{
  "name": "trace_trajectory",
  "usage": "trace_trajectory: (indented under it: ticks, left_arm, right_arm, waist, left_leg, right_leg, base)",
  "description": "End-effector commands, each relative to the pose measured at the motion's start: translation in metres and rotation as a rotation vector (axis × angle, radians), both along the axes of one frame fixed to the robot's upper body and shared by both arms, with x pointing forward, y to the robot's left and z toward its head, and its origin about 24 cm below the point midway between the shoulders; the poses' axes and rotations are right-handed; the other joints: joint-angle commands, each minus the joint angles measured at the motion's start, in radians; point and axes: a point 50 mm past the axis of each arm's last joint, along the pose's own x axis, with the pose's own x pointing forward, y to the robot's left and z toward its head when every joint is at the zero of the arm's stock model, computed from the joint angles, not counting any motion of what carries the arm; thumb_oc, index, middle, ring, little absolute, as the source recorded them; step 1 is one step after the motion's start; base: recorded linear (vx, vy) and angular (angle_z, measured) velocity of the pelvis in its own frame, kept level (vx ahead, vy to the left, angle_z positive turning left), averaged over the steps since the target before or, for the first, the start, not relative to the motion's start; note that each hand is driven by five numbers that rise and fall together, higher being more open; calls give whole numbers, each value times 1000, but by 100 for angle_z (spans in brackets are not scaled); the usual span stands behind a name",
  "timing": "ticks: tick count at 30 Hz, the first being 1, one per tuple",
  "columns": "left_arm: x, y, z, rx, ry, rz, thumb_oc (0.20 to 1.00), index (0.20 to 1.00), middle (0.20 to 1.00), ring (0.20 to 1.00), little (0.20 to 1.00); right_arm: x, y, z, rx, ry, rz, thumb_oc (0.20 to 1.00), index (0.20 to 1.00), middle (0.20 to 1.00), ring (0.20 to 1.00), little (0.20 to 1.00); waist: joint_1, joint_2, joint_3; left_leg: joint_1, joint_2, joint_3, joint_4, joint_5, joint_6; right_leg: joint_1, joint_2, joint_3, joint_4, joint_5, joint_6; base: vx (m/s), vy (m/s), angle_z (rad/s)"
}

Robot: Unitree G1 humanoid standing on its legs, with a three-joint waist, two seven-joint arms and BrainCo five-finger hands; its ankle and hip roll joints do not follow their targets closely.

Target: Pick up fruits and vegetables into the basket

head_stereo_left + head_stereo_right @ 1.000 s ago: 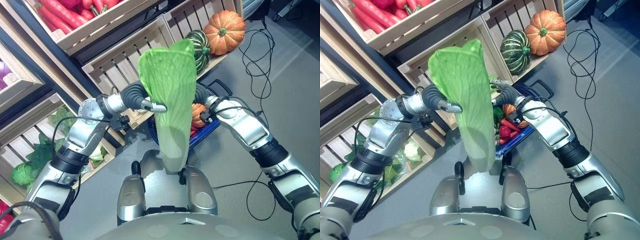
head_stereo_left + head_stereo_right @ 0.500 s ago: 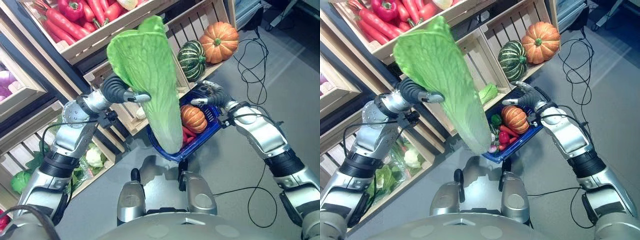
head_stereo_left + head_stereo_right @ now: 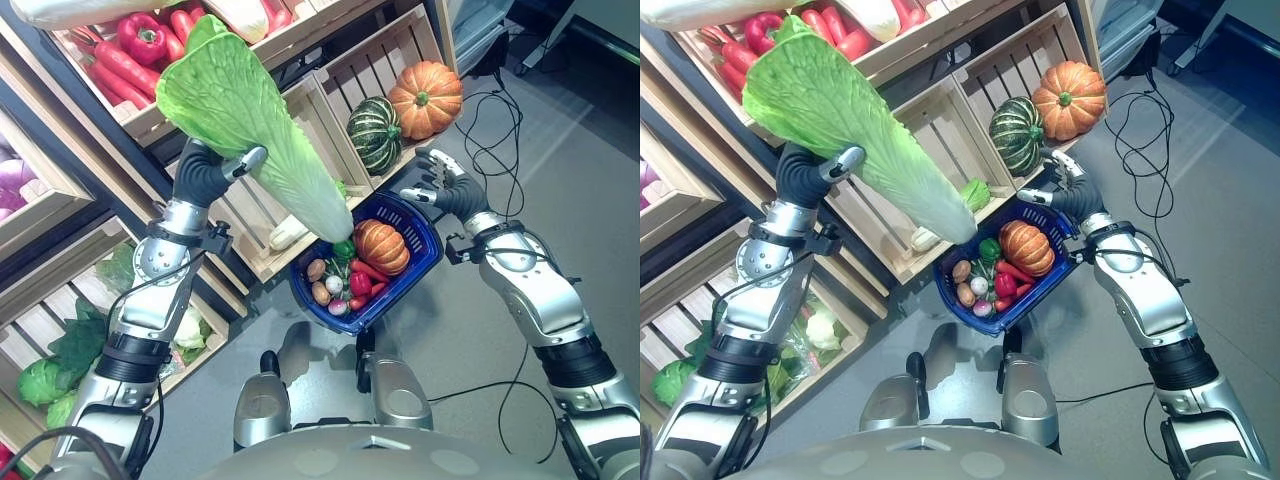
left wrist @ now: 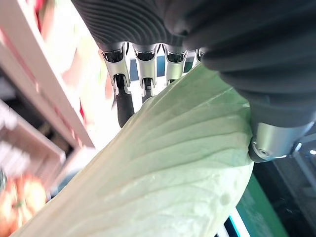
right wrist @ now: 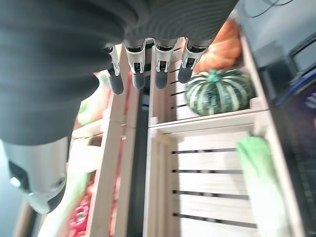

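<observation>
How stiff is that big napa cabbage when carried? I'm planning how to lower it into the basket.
The napa cabbage probably stays fairly stiff: held mid-length by the left hand, it juts out straight, without drooping. Being long, it may overhang the already crowded blue basket and tip out.

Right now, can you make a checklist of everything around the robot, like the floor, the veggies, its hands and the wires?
Surface: grey floor, with the basket over it.
Job's things: big green cabbage held up high, its pale tip over the blue basket; inside are a small orange pumpkin, red peppers and small round vegetables.
Clutter: nothing seen.
Hands: left hand curled round the cabbage; right hand open with straight fingers beside the basket's far rim.
Cables: black cable looping on the floor near the crates.
Surroundings: wooden crates holding an orange pumpkin, a striped green squash, red peppers and leafy greens.
</observation>
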Motion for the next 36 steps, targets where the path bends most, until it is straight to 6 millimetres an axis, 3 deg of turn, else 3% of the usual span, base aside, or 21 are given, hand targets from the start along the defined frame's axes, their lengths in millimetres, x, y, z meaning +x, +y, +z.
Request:
trace_trajectory:
  ticks: [1, 12, 20, 28, 36]
  left_arm:
    - [2, -3, 4, -7, -65, 109, 200, 200, 200, 200, 200]
    - [17, -28, -5, 103, -21, 121, 200, 200, 200, 200, 200]
    - [20, -53, -7, 192, -9, 7, 200, 200, 200, 200, 200]
    - [20, -65, -16, 128, 59, -57, 200, 200, 200, 200, 200]
    - [14, -67, -6, 48, -24, -17, 200, 200, 200, 200, 200]
  right_arm:
    - [-10, 33, 26, 10, -185, 139, 1000, 1000, 1000, 1000, 1000]
    - [-11, 91, 19, -31, -106, 412, 1000, 1000, 1000, 1000, 1000]
    - [-10, 117, 7, -45, -98, 519, 1000, 1000, 1000, 1000, 1000]
    - [-5, 119, -8, -44, -97, 473, 1000, 1000, 1000, 1000, 1000]
    - [6, 96, -18, -39, -120, 244, 1000, 1000, 1000, 1000, 1000]
  waist:
    - [1, -35, -55]
    - [25, -31, -46]
    - [40, -24, -31]
    - [48, -19, -25]
    - [40, -19, -4]
  left_leg:
    - [-49, -16, 1, 18, -44, 61]
    - [-50, -16, -11, 35, -48, 58]
    - [-54, -21, -26, 34, -47, 58]
    - [-60, -29, -37, 40, -51, 60]
    - [-75, -34, -35, 47, -59, 66]
  right_leg:
    - [83, -56, 23, 18, -128, 97]
    - [96, -62, 14, 26, -138, 96]
    - [98, -66, 10, 26, -139, 94]
    - [95, -70, 9, 26, -140, 94]
    - [82, -72, 10, 28, -138, 94]
  base:
    - [0, 0, 0]
    - [3, 0, 0]
    - [2, 7, 5]
    - [4, 10, 6]
    - [-12, 6, 1]
